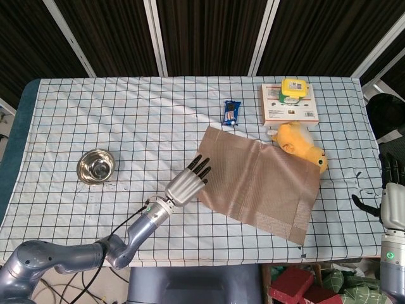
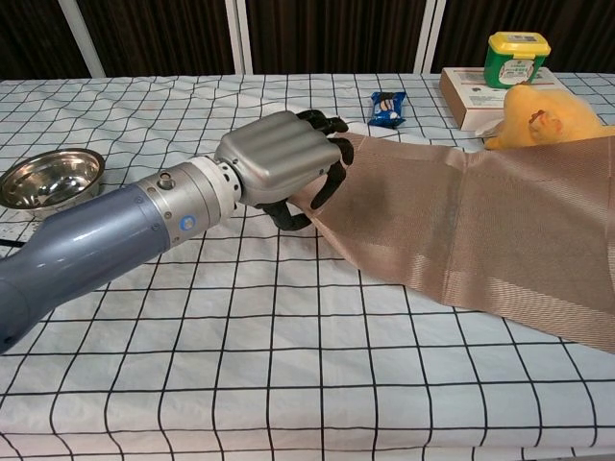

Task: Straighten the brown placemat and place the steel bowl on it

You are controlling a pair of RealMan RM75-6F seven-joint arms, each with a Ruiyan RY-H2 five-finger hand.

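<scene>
The brown placemat (image 1: pixel 259 180) lies askew at the centre right of the checked table, its far right corner against a yellow plush toy. My left hand (image 1: pixel 188 182) is at the mat's left edge. In the chest view the left hand (image 2: pixel 283 163) curls its fingers over that edge of the placemat (image 2: pixel 461 230) with the thumb below, pinching it slightly off the cloth. The steel bowl (image 1: pixel 95 166) stands upright and empty at the left, well apart from the mat, also visible as the bowl (image 2: pixel 50 179). My right hand (image 1: pixel 393 199) hangs off the table's right edge, fingers apart, holding nothing.
A yellow plush toy (image 1: pixel 299 143) rests against the mat's far right corner. Behind it is a flat box (image 1: pixel 288 107) with a yellow-lidded jar (image 1: pixel 294 90) on top. A blue snack packet (image 1: pixel 231 113) lies just beyond the mat's far left corner.
</scene>
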